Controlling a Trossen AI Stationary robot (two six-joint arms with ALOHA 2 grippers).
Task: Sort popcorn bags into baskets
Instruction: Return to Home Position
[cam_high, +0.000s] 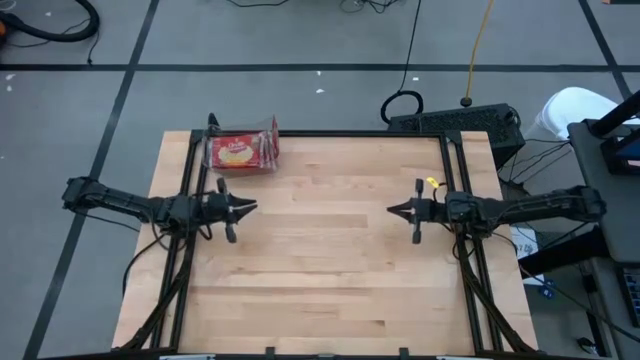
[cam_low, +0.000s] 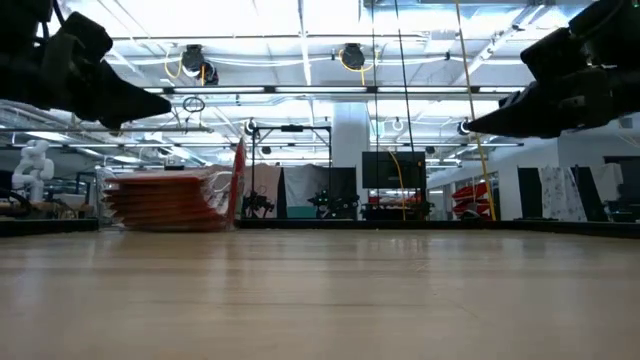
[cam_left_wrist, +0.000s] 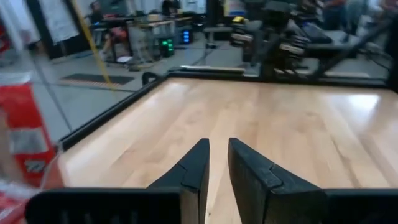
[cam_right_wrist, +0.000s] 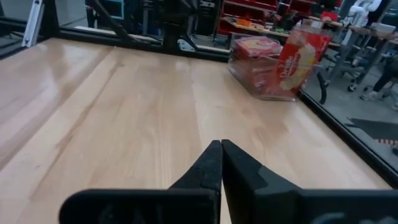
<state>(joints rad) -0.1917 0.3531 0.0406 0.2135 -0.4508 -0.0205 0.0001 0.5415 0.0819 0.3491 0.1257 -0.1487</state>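
Your popcorn bags (cam_high: 236, 152) sat gathered in the clear bin (cam_high: 275, 150) at the far left corner of the bench (cam_high: 330, 270). They were stacked flat, and one packet (cam_right_wrist: 301, 56) stood on edge against the bin's wall. I could see no packet outside the bin in any view, so I judged the sorting done and only the parking of the arms left.

Your left gripper (cam_high: 247, 207) hovered above the bench with its fingers a narrow gap apart, holding nothing. Your right gripper (cam_high: 393, 209) hovered opposite it across the middle of the bench, its fingers pressed together and just as empty. The two pointed at each other, well apart.

The relation that mattered was this. The bin lay just beyond the left arm, off to the far side of its fingers, and its long axis ran along the bench's far edge. The right arm was well apart from it across the bench. If you had needed to go back to the bin, the left arm was much the nearer. For homing, the left arm's retreat was the one passing near the bin's wall.
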